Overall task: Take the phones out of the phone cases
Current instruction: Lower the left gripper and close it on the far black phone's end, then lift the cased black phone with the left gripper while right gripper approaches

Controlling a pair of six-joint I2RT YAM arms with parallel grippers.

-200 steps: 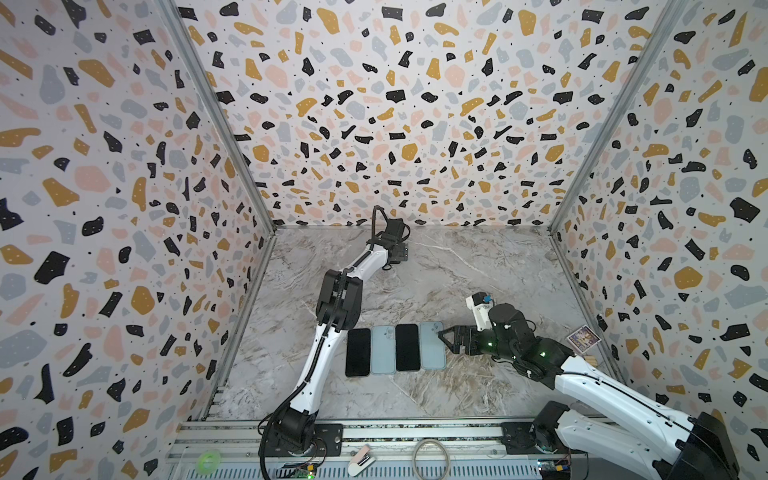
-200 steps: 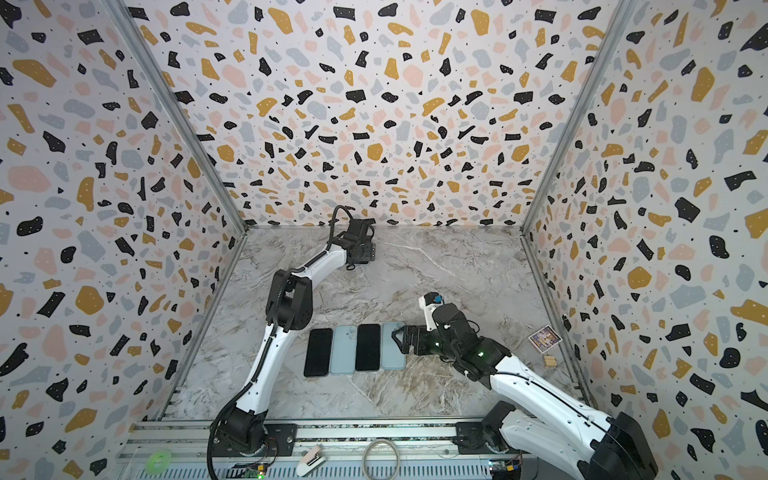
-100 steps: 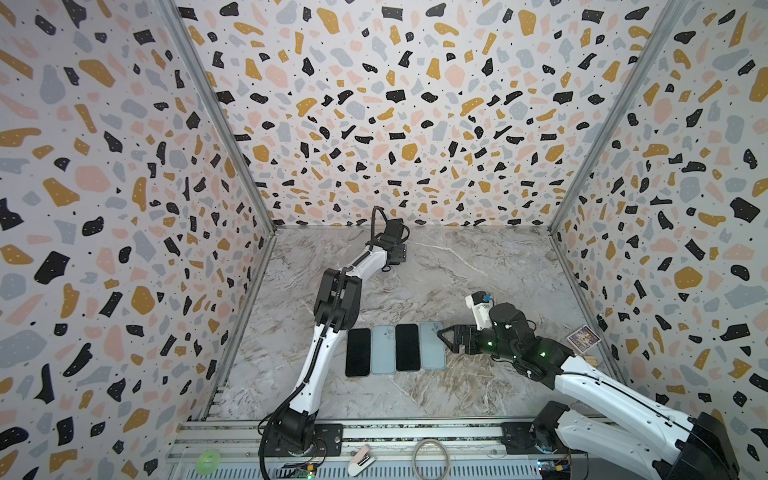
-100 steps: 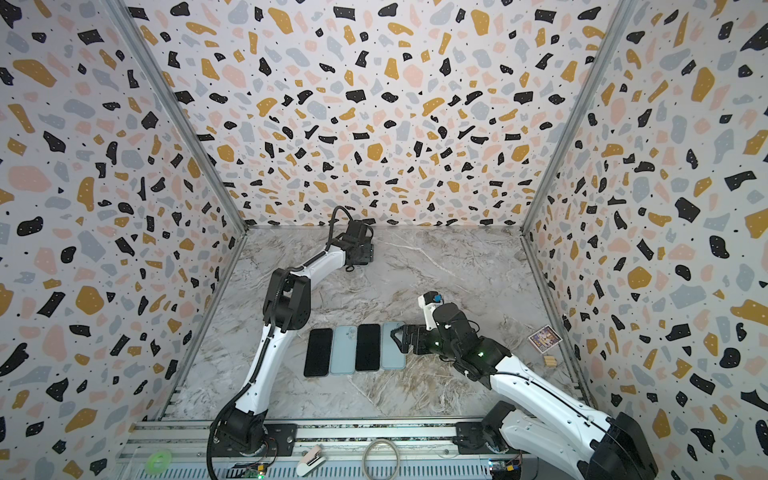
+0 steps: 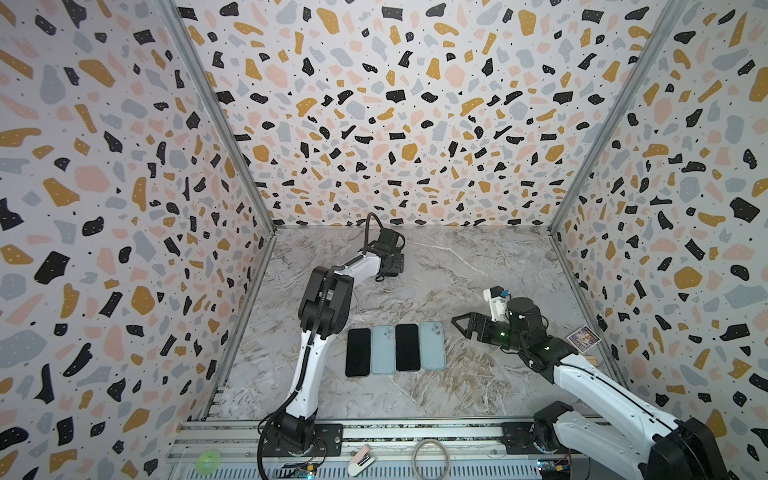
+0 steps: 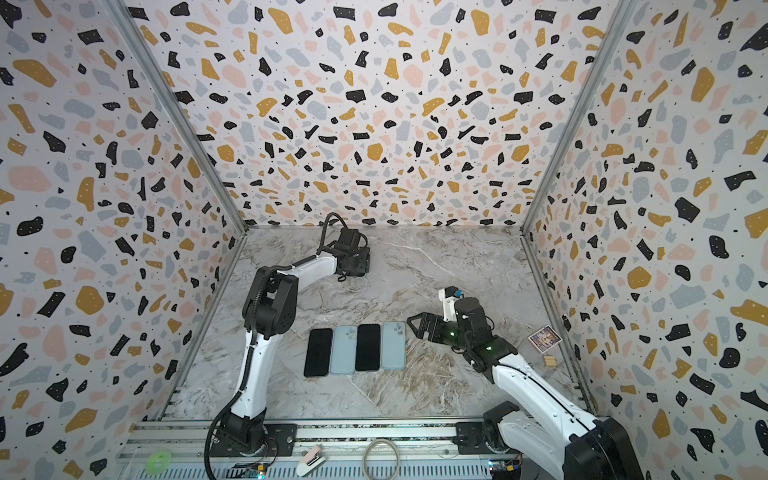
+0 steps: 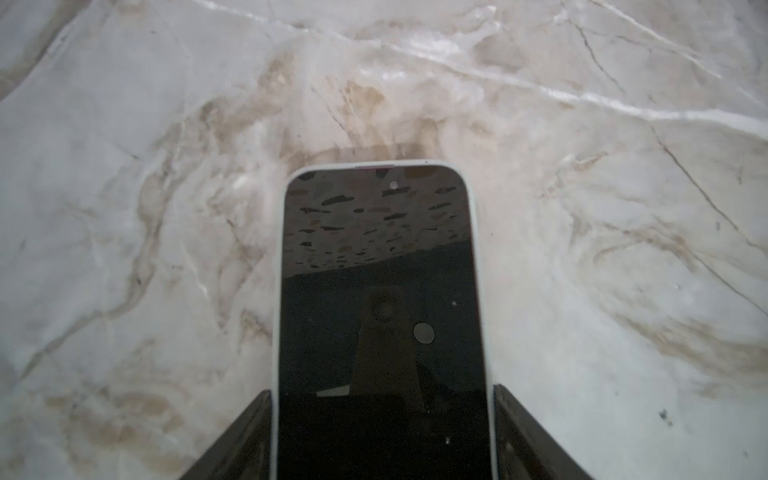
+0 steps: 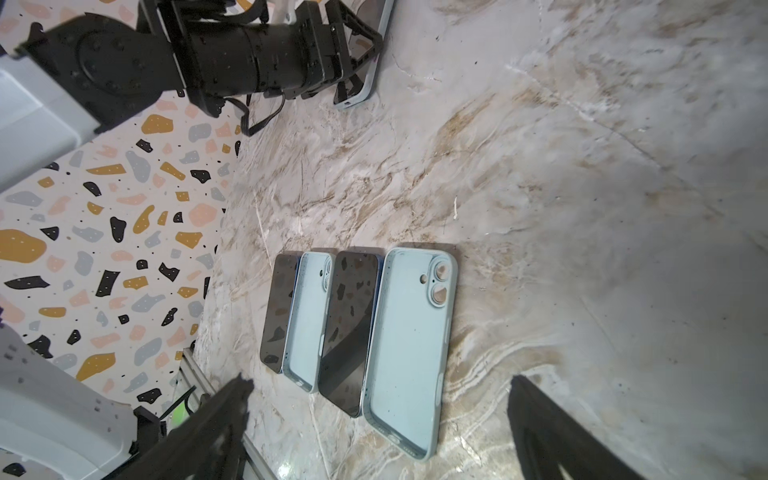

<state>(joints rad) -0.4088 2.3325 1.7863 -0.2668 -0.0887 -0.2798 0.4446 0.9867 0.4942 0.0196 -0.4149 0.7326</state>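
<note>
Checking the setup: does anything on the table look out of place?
A colourful card and small tan block lie by the right wall, unrelated to the task. The row of phones and cases is straight.

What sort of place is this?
Probably a lab robot cell: terrazzo-print walls box in a marble-look tabletop, the left arm and right arm mount on an aluminium rail, and a row of phones and cases lies staged.

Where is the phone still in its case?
The left wrist view shows the cased phone in the left gripper, at the back of the table, left of centre, behind the four-item row.
</note>
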